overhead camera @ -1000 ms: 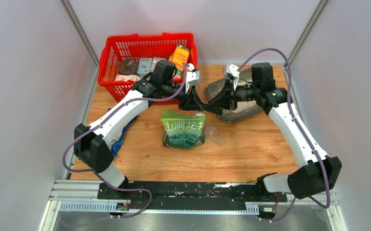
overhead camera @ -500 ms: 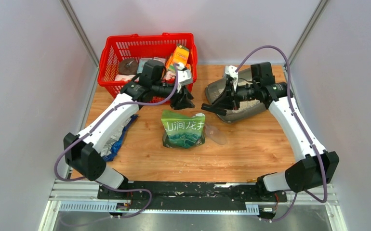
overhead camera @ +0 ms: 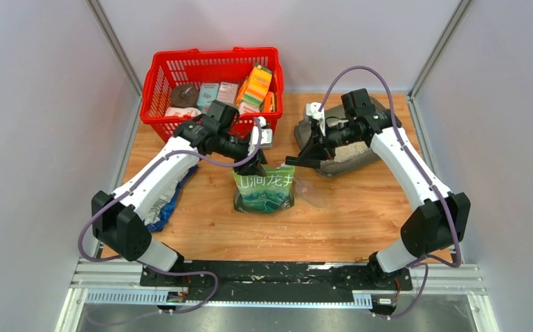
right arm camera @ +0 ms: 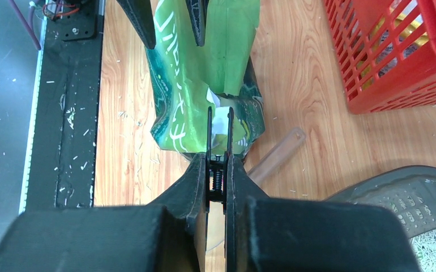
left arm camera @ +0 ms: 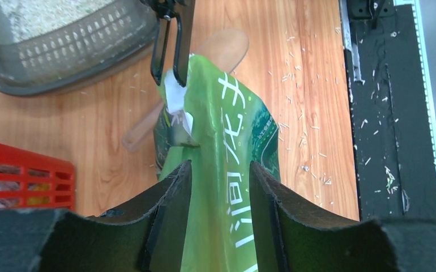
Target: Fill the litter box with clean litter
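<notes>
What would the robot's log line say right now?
left jaws: open, astride green pouch | right jaws: closed, near pouch top | litter box: some litter inside

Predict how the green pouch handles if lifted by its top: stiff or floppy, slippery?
Likely floppy: the green pouch creases and folds at its opened top. Probably bottom-heavy: it stands on a bulging base, so it may sag when lifted. Its glossy film could slip from a thin pinch.
</notes>
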Robot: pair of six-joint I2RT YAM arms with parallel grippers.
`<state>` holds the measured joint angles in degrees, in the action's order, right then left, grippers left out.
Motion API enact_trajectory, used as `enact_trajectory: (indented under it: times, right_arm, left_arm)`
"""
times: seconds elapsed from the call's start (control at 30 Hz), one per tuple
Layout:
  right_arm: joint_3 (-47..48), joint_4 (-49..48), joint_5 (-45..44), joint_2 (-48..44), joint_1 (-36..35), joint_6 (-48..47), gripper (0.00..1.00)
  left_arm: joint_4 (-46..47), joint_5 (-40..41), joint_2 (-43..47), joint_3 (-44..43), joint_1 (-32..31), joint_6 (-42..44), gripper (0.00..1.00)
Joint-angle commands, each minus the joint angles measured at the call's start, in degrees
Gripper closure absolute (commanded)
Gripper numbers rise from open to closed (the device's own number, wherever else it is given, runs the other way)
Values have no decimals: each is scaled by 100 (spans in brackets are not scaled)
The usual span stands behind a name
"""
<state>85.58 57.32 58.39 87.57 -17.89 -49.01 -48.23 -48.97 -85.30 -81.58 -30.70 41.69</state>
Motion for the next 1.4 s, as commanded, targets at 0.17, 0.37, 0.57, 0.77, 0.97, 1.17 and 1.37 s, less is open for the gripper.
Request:
enact_trajectory:
  times: [0.17, 0.37, 0.57, 0.77, 0.97, 1.17, 1.37]
  right_arm:
    - [293, 148, -276, 313, -145, -380, 100]
    - [310, 613, -355, 463, -303, -715, 100]
    - [117, 772, -363, 366, -364, -768, 100]
    - [423, 632, -557, 462, -128, -408, 100]
    - [1101, 1392, -355, 367, 216, -1222, 100]
    - [768, 2415, -302, 156, -21, -2603, 100]
    - [196, 1372, -750, -47, -162, -2193, 100]
  left_arm:
    - [577, -95, -425, 196, -112, 129, 50]
    - [920, -121, -725, 169, -147, -188, 52]
    - [1017, -315, -848, 186, -156, -205, 65]
    - [983, -552, -1006, 38, -182, -416, 89]
    - [789, -701, -1200, -218, -191, -539, 95]
    - [832, -658, -1235, -271, -191, -610, 96]
    - [894, -631, -1253, -288, -182, -671, 97]
